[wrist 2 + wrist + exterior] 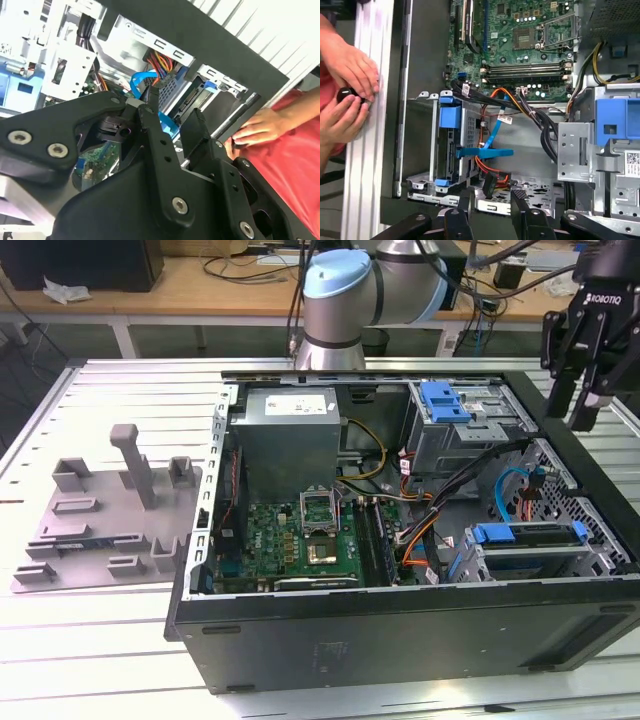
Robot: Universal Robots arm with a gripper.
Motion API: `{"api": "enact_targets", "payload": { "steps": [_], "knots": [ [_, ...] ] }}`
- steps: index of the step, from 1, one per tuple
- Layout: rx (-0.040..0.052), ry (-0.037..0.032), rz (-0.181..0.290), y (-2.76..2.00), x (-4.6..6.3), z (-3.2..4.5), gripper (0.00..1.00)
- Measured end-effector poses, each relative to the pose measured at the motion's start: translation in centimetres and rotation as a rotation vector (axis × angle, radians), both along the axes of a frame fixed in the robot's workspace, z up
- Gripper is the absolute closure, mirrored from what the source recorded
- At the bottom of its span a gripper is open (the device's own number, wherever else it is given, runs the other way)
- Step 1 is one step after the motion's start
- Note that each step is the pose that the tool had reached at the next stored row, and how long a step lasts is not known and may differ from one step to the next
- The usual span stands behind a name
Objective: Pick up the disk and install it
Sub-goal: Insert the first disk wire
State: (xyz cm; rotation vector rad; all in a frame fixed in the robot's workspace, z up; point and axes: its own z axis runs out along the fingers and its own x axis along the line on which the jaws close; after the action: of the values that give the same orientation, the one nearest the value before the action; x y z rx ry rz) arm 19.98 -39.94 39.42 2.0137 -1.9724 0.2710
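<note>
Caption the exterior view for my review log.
Empty open gripper above the open computer case; blue-bracketed disk sits in a drive bay.

Showing a case (400, 640) lying open on a slatted table (90, 650), holding a motherboard (300, 540) beside a power supply (290, 440); resting just beside the case, at the exterior view's left, a grey jig (110, 520).

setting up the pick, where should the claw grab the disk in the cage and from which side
Likely its exposed blue-framed edge: the disk stands on edge in the drive cage, only that narrow edge facing the open side of the case. Come straight down through that opening, the open claw spanning its thickness, clear of the blue cable.
</note>
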Motion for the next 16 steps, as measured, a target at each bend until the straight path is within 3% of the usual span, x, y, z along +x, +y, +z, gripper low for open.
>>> {"api": "enact_targets", "payload": {
  "steps": [2, 4, 5, 8, 16],
  "knots": [
    [-0.0255, 0.004, 0.0, 0.45, 0.4, -0.08, 0.55],
    [-0.0402, 0.0067, 0.0, 0.93, 0.8, -0.22, 0.55],
    [-0.0433, 0.0074, 0.0, 1.12, 0.9, -0.35, 0.55],
    [-0.0445, 0.008, -0.018, 1.23, 1.2, -1.04, 0.55],
    [-0.0449, 0.0108, -0.148, 1.23, 1.2, -1.94, 0.55]
  ]
}}
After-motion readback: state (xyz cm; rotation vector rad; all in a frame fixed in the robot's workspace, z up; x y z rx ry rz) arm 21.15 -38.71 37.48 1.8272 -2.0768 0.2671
